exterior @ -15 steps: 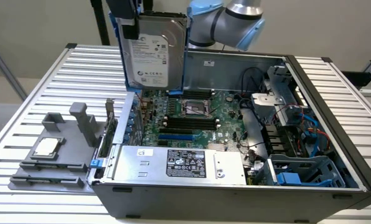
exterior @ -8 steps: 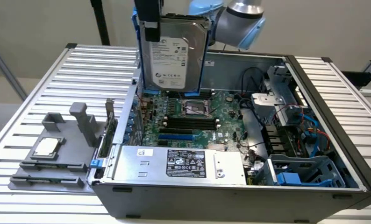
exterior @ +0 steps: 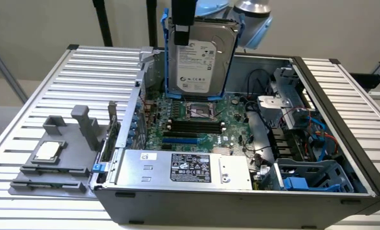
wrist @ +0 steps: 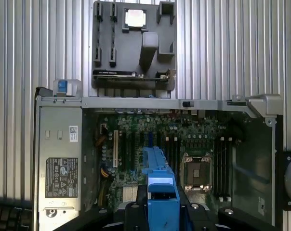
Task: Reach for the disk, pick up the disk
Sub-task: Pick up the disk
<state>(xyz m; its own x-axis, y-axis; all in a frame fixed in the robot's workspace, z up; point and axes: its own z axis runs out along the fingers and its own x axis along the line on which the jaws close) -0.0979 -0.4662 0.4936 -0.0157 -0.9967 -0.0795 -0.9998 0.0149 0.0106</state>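
From the exterior view, the disk (exterior: pixel 200 60) hangs straight below the tool (exterior: pixel 182 26), held upright with its long axis vertical and its white label facing the camera. The blue caddy (exterior: pixel 169 57) frames it down both long sides. The tool's dark finger comes down over the upper edge of the disk on the caddy's side, so the disk is already in its grip, clear above the open computer case (exterior: pixel 330 143), with its lower edge just over the motherboard (exterior: pixel 196 122). The jaws stand partly closed, pinched on the caddy and drive edge. Below the tool, nearer the camera, lies the power supply box (exterior: pixel 184 167); off to one side on the counter (exterior: pixel 94 72) sits a grey fixture (exterior: pixel 56 158) with the small chip (exterior: pixel 48 150).

From the wrist view, the blue caddy (wrist: pixel 161 192) runs straight out from between the tool's fingers (wrist: pixel 141 195), edge-on, pointing away over the motherboard (wrist: pixel 174 144). The fingers press against it on both sides. Beyond the case wall lies the grey fixture (wrist: pixel 136 48).
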